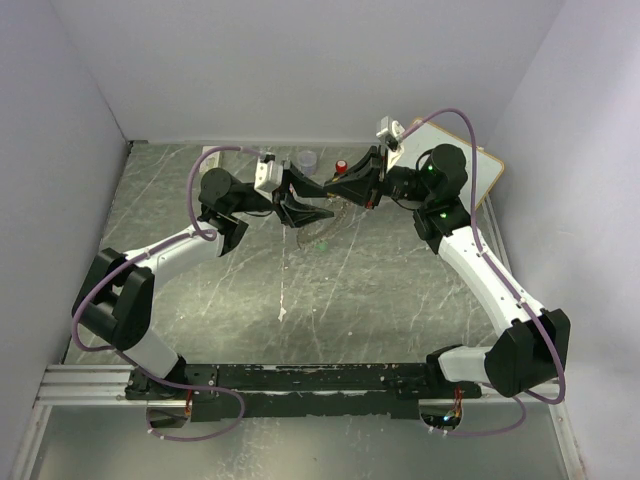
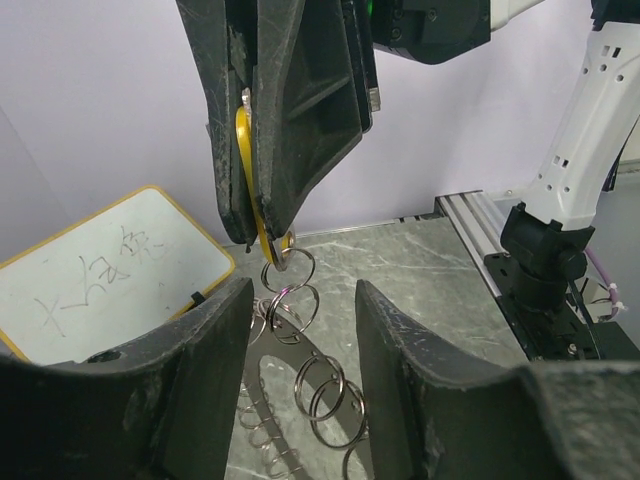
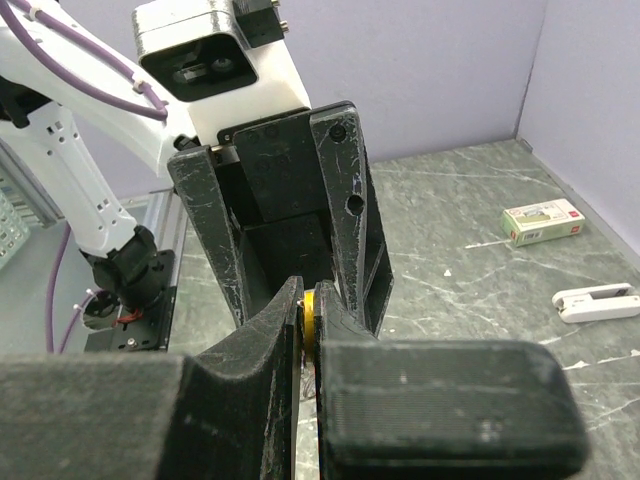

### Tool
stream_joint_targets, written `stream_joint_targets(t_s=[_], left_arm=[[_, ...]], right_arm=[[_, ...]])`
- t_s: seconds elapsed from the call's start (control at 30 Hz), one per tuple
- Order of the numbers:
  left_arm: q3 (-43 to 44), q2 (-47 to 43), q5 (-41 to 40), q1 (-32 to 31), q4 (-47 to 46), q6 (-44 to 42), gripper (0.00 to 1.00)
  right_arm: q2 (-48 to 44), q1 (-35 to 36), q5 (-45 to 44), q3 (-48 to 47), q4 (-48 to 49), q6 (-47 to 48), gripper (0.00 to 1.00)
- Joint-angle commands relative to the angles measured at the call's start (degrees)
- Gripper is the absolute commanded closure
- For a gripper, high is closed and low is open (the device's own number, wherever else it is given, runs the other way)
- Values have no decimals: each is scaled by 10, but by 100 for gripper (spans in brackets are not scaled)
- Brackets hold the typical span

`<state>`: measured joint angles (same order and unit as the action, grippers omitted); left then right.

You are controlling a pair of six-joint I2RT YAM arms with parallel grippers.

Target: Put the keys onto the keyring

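Observation:
My right gripper (image 3: 310, 296) is shut on the yellow-orange key (image 3: 311, 312), which shows only as a thin edge between its fingers. In the left wrist view that key (image 2: 244, 170) points down from the right gripper (image 2: 268, 215), and a small split ring (image 2: 287, 268) hangs at its tip. Below it the keyring (image 2: 325, 385) dangles as a string of silvery rings. My left gripper (image 2: 302, 300) faces it, open, with the rings hanging in the gap between its fingers. From above, both grippers (image 1: 300, 208) (image 1: 345, 190) meet nose to nose. The keyring hangs under them.
A red-topped black knob (image 1: 341, 166) and a small grey cup (image 1: 306, 158) stand at the back. A yellow-framed whiteboard (image 1: 484, 170) lies at the back right. A small box (image 3: 541, 221) and a white clip (image 3: 595, 300) lie on the marbled table (image 1: 380, 270).

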<state>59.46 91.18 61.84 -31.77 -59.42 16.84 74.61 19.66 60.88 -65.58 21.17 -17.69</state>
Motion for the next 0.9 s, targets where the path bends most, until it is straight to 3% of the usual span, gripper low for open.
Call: stream_joint_targets(t_s=[0.0, 0.87], left_arm=[[4, -3, -7, -2, 12, -17, 45], [-10, -11, -10, 18, -15, 11, 66]], right_arm=[[-17, -4, 0, -20, 5, 6, 100], [-18, -7, -2, -22, -3, 12, 100]])
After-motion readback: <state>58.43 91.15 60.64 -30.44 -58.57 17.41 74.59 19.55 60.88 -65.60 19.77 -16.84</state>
